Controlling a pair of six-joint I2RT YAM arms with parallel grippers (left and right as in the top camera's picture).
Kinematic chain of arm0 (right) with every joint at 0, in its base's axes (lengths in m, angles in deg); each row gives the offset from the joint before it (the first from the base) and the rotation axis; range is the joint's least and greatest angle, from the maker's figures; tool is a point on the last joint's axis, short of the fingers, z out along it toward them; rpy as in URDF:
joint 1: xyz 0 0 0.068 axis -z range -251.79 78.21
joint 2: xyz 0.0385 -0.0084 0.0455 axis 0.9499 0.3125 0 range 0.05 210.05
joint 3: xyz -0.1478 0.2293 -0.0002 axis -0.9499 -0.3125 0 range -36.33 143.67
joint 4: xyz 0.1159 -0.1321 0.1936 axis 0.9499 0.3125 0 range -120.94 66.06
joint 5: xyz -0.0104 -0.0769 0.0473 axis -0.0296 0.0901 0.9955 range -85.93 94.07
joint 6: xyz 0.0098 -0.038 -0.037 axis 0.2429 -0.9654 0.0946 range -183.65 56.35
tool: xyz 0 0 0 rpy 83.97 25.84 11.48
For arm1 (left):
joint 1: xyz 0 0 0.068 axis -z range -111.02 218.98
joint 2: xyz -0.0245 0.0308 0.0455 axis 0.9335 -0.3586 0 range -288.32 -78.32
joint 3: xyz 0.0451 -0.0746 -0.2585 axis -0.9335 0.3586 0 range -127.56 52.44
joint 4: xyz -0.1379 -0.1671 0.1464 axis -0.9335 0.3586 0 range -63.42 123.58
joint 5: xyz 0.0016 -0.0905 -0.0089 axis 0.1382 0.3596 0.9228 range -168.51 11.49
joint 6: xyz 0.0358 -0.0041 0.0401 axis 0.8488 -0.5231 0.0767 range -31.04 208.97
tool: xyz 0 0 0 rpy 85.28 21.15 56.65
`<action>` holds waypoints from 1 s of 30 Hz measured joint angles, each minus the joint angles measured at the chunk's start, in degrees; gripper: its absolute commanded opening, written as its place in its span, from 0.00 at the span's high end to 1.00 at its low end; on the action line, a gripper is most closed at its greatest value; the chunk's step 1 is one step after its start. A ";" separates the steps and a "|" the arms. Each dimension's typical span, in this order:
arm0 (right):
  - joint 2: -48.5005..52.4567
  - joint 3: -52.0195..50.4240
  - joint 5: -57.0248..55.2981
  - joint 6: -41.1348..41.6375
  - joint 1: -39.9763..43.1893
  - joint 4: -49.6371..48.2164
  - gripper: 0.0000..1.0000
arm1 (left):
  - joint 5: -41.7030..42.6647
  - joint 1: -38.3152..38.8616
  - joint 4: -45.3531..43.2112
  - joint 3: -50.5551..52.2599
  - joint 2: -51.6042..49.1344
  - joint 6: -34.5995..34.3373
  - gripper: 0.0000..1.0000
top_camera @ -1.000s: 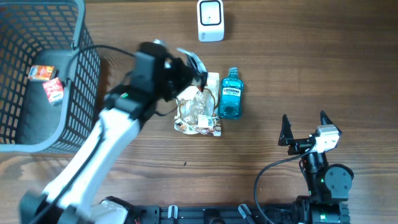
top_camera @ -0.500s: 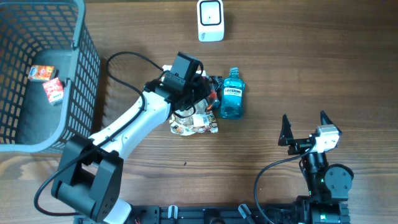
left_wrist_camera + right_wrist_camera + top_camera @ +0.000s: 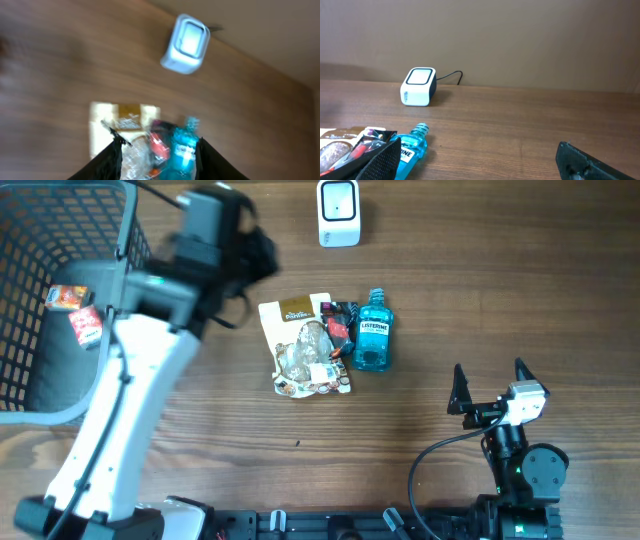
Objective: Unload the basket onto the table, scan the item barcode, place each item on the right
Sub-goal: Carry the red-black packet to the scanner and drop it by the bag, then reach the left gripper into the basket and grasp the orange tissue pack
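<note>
While the right gripper (image 3: pixel 490 383) sits at the near edge of the table (image 3: pixel 520 270), jaws spread wide and empty, nothing on that side touches any item.

Mid-table is the pile. A snack pouch (image 3: pixel 297 330) lies flat. A mouthwash bottle (image 3: pixel 371 332) lies on its side just to the right. A small red packet (image 3: pixel 340 325) is wedged between them and touches both. None of them is lifted.

The left gripper (image 3: pixel 158 145) hangs high over the table, up toward the basket side. Its jaws are part-way apart with nothing between the fingers (image 3: pixel 114 150). Its wrist view is blurred but looks down on the pile and the scanner.

The basket (image 3: pixel 30 360) is at the left with a couple of small packets (image 3: pixel 82 320) inside. I can't tell whether those were scanned.

At the far edge is the scanner (image 3: pixel 338 212), well apart from the pile, with nothing held in front of it.

My read is that this is the very start of a scan cycle, with no item in hand and no barcode facing the scanner. Everything is left to do: grasp an item, carry it to the far edge, and turn the code toward the scanner's window. I can't tell which pile item is the target.
</note>
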 measured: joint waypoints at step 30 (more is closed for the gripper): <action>0.00 0.00 0.00 0.00 0.00 0.00 0.00 | -11.39 -46.56 14.56 -16.17 -19.37 6.67 0.22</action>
